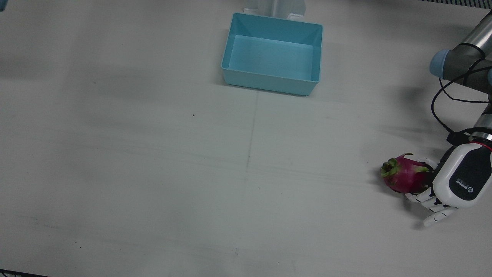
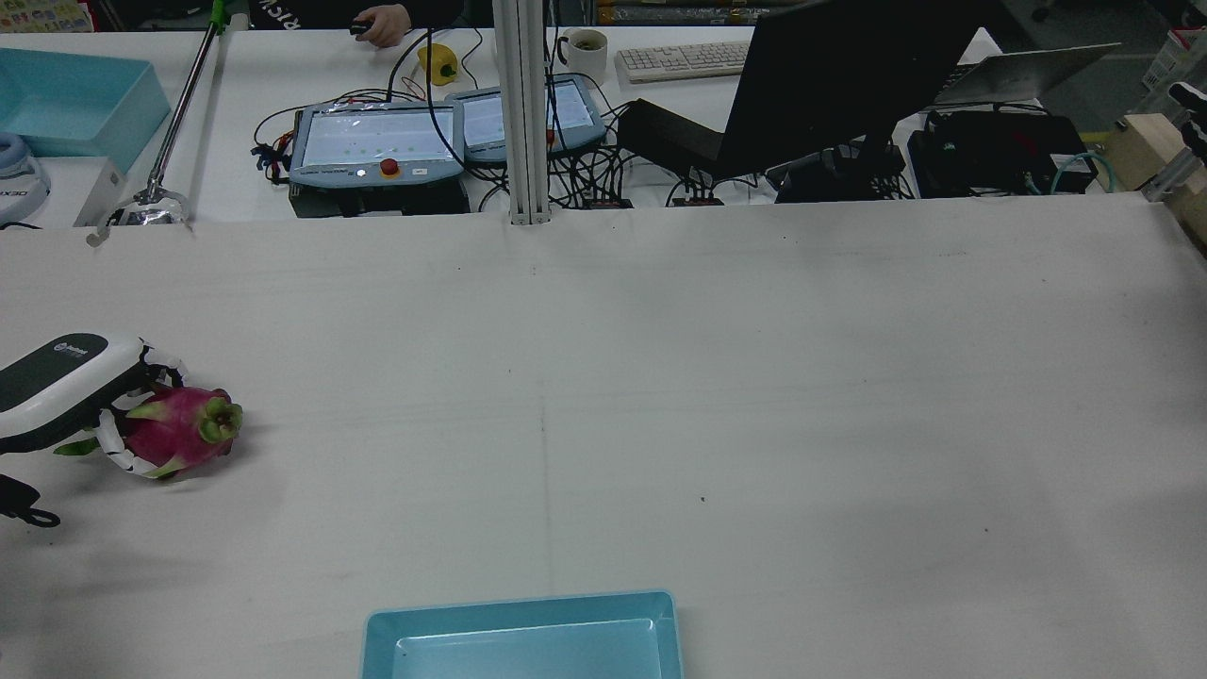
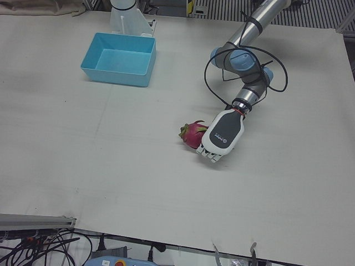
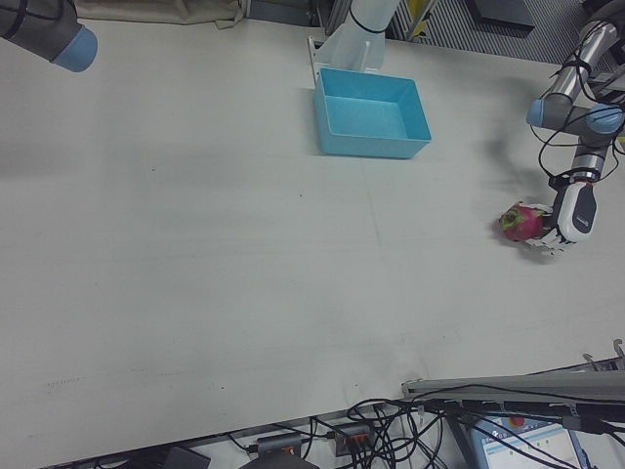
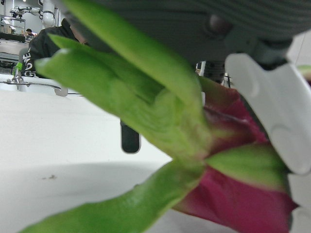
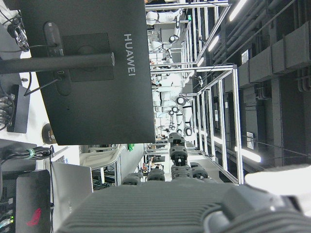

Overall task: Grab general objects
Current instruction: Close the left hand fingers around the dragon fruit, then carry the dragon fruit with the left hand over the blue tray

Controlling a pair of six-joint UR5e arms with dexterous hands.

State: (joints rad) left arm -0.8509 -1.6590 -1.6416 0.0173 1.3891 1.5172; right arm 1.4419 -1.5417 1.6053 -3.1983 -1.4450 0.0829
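A magenta dragon fruit (image 1: 403,175) with green scales lies on the white table near the left arm's side. My left hand (image 1: 459,179) lies beside it, the thumb over one side and the other fingers (image 1: 421,198) along the opposite side, closed on the fruit. The rear view shows the same hold, with the hand (image 2: 57,382) at the dragon fruit (image 2: 184,429). In the left hand view the dragon fruit (image 5: 233,194) fills the frame with a white finger (image 5: 272,111) pressed against it. Of my right hand (image 6: 160,208), the palm and fingers show in its own view, raised off the table.
An empty light blue bin (image 1: 269,82) stands at the robot's side of the table, in the middle. The left arm's black cable (image 1: 442,100) loops above the hand. Beyond the far edge are a monitor (image 2: 849,66), two teach pendants (image 2: 377,141) and a person's hand (image 2: 382,28).
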